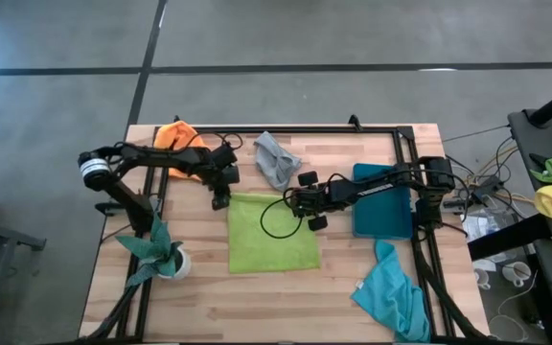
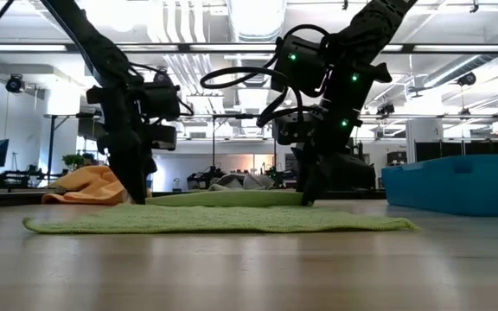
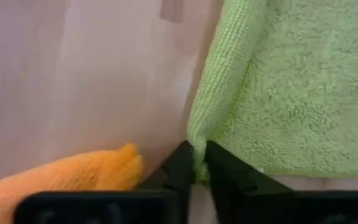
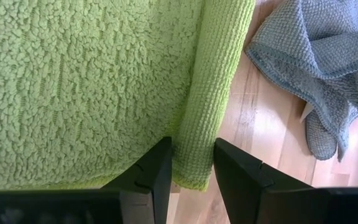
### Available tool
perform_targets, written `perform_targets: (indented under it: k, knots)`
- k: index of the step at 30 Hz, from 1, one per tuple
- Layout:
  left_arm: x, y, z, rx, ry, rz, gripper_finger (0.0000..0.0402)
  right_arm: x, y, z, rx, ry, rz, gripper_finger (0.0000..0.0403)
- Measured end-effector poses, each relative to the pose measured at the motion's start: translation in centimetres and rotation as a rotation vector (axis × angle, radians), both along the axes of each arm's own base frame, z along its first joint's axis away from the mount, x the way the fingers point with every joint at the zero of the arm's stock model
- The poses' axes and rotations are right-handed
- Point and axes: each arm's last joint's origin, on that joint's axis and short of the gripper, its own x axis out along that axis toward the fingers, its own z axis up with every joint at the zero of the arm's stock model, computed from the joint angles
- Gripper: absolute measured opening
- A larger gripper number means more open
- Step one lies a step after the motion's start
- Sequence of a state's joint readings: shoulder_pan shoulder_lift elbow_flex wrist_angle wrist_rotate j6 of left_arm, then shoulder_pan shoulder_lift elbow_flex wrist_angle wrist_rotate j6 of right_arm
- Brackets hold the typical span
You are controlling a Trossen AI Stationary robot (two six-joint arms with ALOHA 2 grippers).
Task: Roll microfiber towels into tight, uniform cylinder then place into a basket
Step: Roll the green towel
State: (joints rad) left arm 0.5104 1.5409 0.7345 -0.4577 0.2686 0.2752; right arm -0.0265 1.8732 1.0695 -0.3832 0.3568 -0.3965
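Four towels out on the wooden table [image 1: 209, 307], none in the basket yet. Nearest, off to the right: turquoise towel [image 1: 391, 292], lying crumpled. Off to the left, about as near: leafy plant in a white pot [image 1: 166, 257].

Next, in the middle: lime green towel [image 1: 272, 233], spread flat, with its far edge curled into a thin first roll. Left gripper [image 3: 199, 163] down at the left end of that roll, squeezed almost fully shut on a tiny bit of cloth at the corner. Right gripper [image 4: 192, 163] down at the other end, fingers a little apart with the roll snug between them.

Farther back: teal basket [image 1: 383, 216], just right of the right gripper, with nothing inside. Farthest: grey towel [image 1: 276, 158] bunched behind the green one, and orange towel [image 1: 175, 134] bunched at the far left corner.

Early in the job, by the look of it: only the first turn made.

May slip off the left corner when pulled, with so small a pinch there. Would turn crooked, like a cone, if rolled faster at one end than the other. Could spring open if held too loosely on the right. Might also catch the grey towel, so near the right end.
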Motion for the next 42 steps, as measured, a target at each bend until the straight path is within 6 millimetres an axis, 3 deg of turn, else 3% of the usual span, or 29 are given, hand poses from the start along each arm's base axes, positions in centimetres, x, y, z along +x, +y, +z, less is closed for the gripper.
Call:
perform_targets:
  k: [13,23,34,42]
  knots:
    - [-1.1,-1.5,4.1,0.343,-0.036,-0.069,0.0001,-0.3,-1.9,0.9,-0.013,-0.021,-0.054,0.0111]
    - [0.2,-4.0,2.3,0.457,0.073,-0.23,0.0,-0.3,-2.2,1.0,-0.028,-0.007,-0.026,0.0112]
    - [0.8,-6.2,2.0,0.529,0.089,-0.291,0.0,-0.7,-2.4,3.0,0.008,-0.089,-0.091,0.0112]
    - [0.4,-6.9,1.4,0.516,0.107,-0.327,0.0,-0.5,-2.5,1.8,0.252,-0.122,-0.193,0.0112]
